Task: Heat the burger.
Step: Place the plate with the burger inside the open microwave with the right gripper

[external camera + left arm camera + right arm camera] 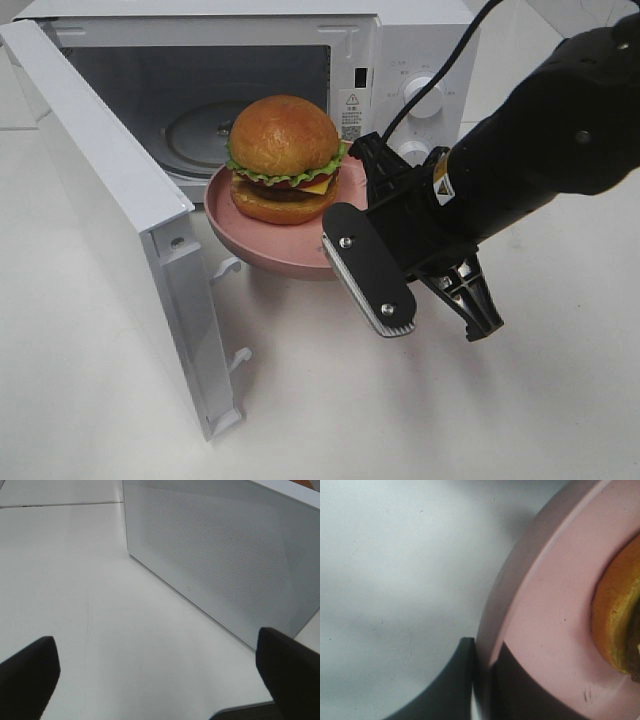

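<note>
step: loading, as I read it, with the plate at the oven's mouth and not yet inside
burger (285,150): sits on the pink plate (250,240), which hangs in the air before the open microwave (400,40), short of the turntable (195,130)
right gripper (484,660): pinching the plate's rim
left gripper (157,672): spread wide, empty, near the outer face of the door (225,555)
next move: hold the plate level, slide it in, set it on the turntable, let go, back out; then the door wants shutting

Robot lab bench, white table (520,420), white microwave (395,45)
</note>
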Robot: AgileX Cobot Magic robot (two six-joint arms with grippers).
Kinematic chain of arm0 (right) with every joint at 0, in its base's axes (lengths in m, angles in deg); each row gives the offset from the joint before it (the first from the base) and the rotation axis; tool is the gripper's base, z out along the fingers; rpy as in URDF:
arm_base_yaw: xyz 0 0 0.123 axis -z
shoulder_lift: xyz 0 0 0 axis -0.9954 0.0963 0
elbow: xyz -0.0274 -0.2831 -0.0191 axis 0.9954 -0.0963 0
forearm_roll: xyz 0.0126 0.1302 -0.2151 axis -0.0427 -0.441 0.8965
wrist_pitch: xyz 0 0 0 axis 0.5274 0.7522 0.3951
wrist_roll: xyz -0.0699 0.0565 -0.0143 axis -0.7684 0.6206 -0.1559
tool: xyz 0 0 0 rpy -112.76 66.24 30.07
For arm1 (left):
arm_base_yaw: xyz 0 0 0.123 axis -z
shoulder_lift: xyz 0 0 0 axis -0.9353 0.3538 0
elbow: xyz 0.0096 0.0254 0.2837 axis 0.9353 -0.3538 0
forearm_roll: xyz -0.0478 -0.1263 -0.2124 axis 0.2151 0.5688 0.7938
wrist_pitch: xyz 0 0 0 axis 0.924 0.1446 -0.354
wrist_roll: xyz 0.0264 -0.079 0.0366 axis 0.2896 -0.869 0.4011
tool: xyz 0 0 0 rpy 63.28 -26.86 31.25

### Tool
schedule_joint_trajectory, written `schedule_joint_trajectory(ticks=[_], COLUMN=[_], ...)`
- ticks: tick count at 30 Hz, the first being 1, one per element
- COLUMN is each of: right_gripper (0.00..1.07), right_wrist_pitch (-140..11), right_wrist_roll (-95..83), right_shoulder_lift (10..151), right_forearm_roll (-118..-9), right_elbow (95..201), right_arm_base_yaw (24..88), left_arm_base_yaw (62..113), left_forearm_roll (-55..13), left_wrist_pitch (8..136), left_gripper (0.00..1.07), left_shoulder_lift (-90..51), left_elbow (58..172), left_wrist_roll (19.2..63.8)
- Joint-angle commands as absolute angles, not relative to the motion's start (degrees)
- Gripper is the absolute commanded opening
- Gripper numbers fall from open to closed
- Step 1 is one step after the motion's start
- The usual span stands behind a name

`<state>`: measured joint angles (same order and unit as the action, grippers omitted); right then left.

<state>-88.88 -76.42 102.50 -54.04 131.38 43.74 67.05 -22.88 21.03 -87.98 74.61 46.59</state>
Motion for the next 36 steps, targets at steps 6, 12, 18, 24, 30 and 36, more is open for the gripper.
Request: schedule_joint_trajectory(ticks=[6, 12, 18, 24, 30, 36], right_gripper=[0.00, 0.00, 0.00, 0.00, 0.00, 0.00], right_wrist_pitch=[-89.57, -90.03, -90.03, -90.37, -91.58, -91.92], right_wrist_roll=[-73.38, -73.38, -72.75, -70.63, -68.51, -65.88], right_shoulder_lift=[106.34, 107.48, 109.09, 111.84, 114.24, 116.02], right_forearm_roll=[-53.24, -53.13, -51.64, -51.12, -50.61, -50.03], right_elbow=[137.91, 140.03, 141.98, 145.01, 147.88, 150.63], right_arm_base_yaw=[43.56, 43.56, 41.73, 40.99, 40.99, 40.99], left_arm_base_yaw=[66.82, 66.82, 66.82, 66.82, 66.82, 66.82], left_forearm_roll=[-22.37, -22.37, -22.37, -22.37, -22.37, -22.37], left_wrist_pitch=[21.89, 21.89, 21.89, 21.89, 21.89, 21.89], left_gripper=[1.00, 1.00, 1.00, 1.00, 1.00, 1.00], left_shoulder_lift=[-88.95, -88.95, -88.95, -88.95, -88.95, -88.95], left_elbow=[74.44, 74.44, 74.44, 74.44, 74.44, 74.44], left_wrist_roll=[46.59, 46.59, 46.59, 46.59, 46.59, 46.59])
